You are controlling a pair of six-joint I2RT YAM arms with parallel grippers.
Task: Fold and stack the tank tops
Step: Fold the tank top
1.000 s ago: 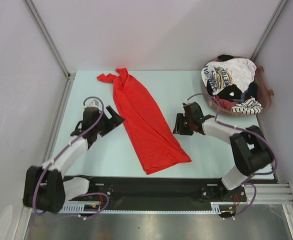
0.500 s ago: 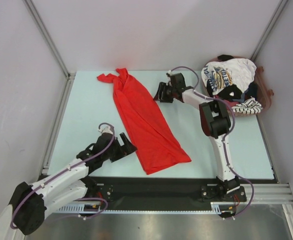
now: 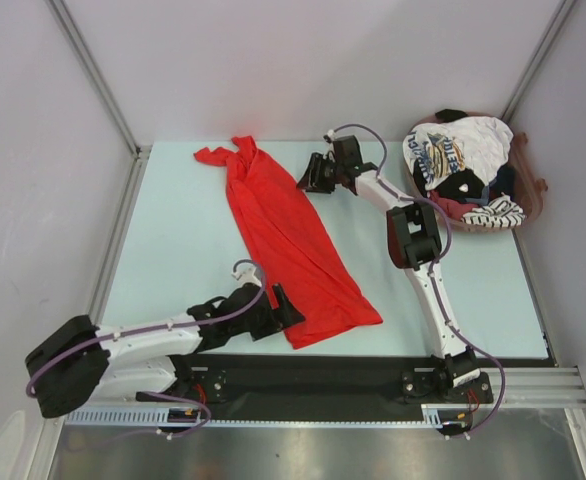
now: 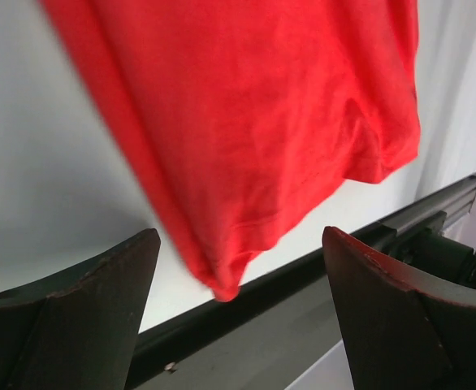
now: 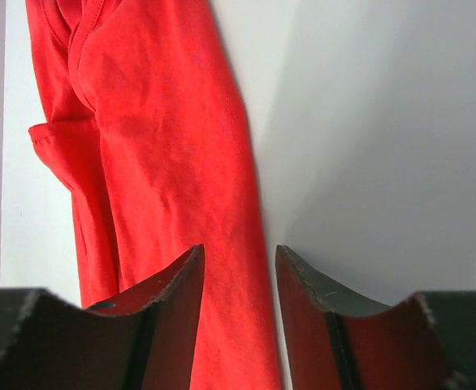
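Rightward, basket [image 3: 535,200] heaped with tank tops [image 3: 455,155]; red top [image 3: 291,245] flat alongside.

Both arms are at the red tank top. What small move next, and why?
Probably lower and close both: the left gripper hangs open over the near hem corner of the red tank top, the right gripper open beside its far edge, neither gripping.

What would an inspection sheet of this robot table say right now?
Surface: pale table.
Job's things: red top laid out long and flat; other tops heaped in a basket, far right.
Clutter: nothing seen.
Grippers: left gripper open at the red top's near hem; right gripper open over its far right edge.
Cables: purple cables, looped near each wrist.
Surroundings: white walls, metal posts.
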